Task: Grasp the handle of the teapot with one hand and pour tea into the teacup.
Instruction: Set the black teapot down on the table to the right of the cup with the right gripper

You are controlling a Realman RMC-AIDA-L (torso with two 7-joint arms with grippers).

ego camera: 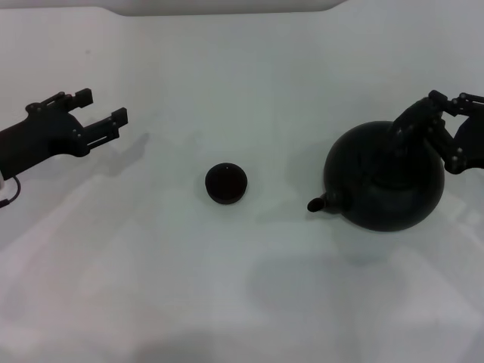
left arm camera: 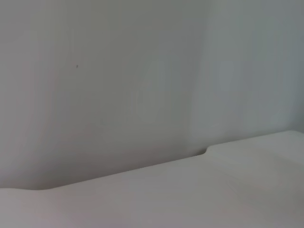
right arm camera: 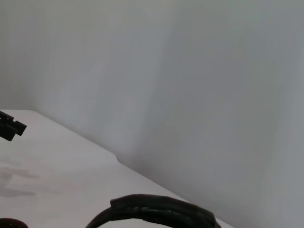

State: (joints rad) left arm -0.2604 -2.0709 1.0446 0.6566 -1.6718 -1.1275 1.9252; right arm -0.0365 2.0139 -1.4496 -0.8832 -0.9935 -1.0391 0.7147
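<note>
now: right arm at the teapot, cup waits to its left

the right gripper [ego camera: 454,125] sits at the handle [ego camera: 408,125] atop the teapot [ego camera: 386,181], on the table's [ego camera: 242,302] right side; whether it grips, i cannot tell. the spout points toward the teacup [ego camera: 226,184], well apart at centre, bare table between them. the left gripper [ego camera: 102,113] hovers spread wide and empty, far left. the right arm is clearly nearer.
</note>
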